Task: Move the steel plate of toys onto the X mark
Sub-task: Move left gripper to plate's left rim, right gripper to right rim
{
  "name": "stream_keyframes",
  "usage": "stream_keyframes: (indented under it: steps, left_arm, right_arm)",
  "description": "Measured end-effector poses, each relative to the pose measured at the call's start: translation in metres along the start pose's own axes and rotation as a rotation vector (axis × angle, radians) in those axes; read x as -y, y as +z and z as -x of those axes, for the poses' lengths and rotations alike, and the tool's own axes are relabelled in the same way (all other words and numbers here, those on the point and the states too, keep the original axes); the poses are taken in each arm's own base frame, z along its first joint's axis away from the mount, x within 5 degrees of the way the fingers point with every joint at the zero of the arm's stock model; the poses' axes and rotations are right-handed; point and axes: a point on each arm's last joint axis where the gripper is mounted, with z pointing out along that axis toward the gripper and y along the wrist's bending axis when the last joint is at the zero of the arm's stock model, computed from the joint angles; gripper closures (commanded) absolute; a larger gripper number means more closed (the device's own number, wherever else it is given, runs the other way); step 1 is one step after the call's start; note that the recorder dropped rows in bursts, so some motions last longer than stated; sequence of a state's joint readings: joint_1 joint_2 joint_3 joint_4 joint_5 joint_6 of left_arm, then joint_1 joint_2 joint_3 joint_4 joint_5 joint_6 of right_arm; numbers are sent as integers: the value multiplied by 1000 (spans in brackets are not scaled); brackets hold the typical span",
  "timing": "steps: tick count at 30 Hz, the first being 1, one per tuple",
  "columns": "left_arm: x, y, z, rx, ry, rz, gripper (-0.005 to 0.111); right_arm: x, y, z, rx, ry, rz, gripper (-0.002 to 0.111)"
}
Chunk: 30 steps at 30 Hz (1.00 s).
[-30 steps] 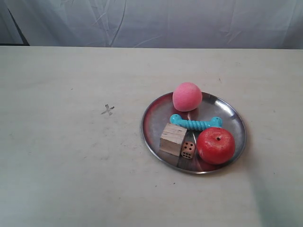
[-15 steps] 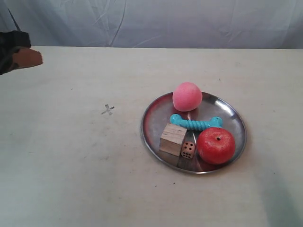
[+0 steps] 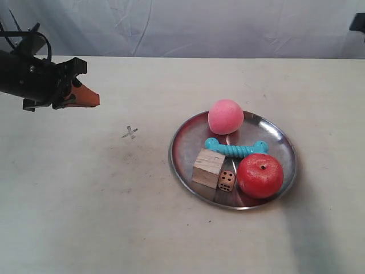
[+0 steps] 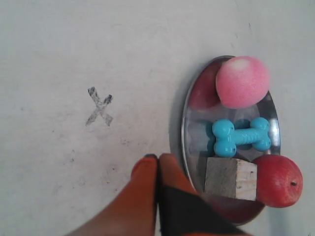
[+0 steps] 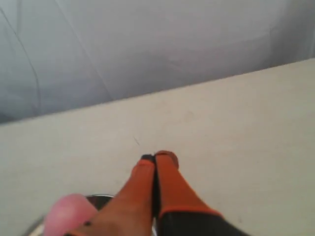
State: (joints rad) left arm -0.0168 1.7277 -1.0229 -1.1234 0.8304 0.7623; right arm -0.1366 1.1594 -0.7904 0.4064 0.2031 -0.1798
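The steel plate [image 3: 183,147] lies on the table right of centre, holding a pink ball [image 3: 225,116], a teal bone [image 3: 235,149], a wooden cube [image 3: 208,168], a die [image 3: 226,181] and a red apple [image 3: 260,175]. The X mark [image 3: 130,132] is drawn on the table to the plate's left, apart from it. The arm at the exterior view's left hovers over the table's far left with its gripper [image 3: 94,101] shut and empty. In the left wrist view the shut left gripper [image 4: 157,158] hangs above the table between the X mark [image 4: 100,106] and the plate [image 4: 197,135]. The right gripper [image 5: 158,157] is shut, with the pink ball [image 5: 69,210] beside it.
A pale curtain [image 3: 188,25] hangs behind the table's far edge. A dark piece of the other arm [image 3: 358,21] shows at the exterior view's top right corner. Bare tabletop [image 3: 85,217] lies left of and in front of the plate.
The arm at the exterior view's left has come in from the left edge and moved right, towards the X mark. A dark arm piece has appeared at the top right. Plate and toys have not moved.
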Motion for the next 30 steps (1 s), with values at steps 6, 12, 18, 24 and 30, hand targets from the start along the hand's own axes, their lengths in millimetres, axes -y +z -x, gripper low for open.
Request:
stream_keyframes:
  steps: [6, 12, 18, 24, 30]
  left_arm:
    - [4, 0, -4, -49, 30, -50, 107]
    - [10, 14, -10, -96, 92, -61, 106]
    - [16, 53, -20, -220, 164, -42, 81]
    - [20, 76, -7, -307, 181, -25, 57]
    - [26, 83, 20, -266, 207, -5, 57]
  right_arm:
    - [34, 112, 12, -730, -159, -233, 109]
    - [41, 124, -15, -972, -15, -297, 109]
    - [25, 124, -49, -1068, 114, -82, 109]
    - [23, 122, -91, -1075, 179, 15, 100]
    - [27, 116, -115, -1090, 168, 31, 51]
